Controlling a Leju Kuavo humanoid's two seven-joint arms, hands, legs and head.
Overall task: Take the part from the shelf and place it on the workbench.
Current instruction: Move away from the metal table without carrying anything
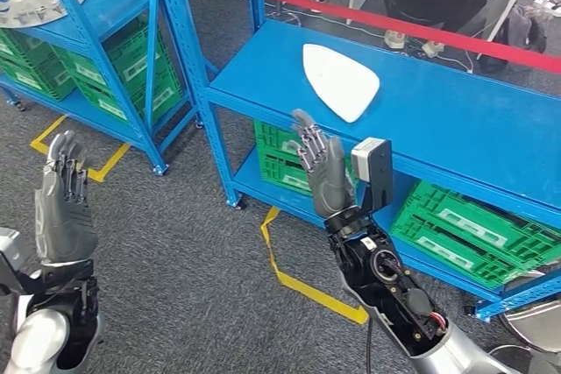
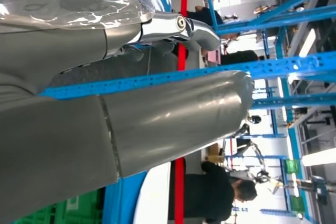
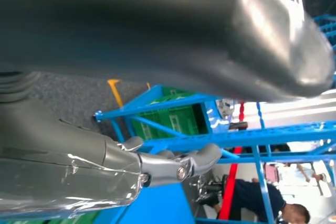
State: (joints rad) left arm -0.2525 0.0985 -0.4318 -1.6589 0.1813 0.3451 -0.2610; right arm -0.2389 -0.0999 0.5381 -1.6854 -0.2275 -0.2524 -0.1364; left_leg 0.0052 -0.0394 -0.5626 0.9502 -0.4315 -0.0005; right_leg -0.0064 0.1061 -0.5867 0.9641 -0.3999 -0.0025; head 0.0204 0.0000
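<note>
The white shell part (image 1: pixel 341 81), upper centre on the blue shelf (image 1: pixel 457 129), looks light, stiff, slippery; grasp its edge. Right robot hand (image 1: pixel 324 168) and left robot hand (image 1: pixel 63 199) are both released, empty.

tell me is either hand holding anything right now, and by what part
Nothing is held. The left hand and right hand are raised, empty; the white part lies on the blue shelf.
</note>
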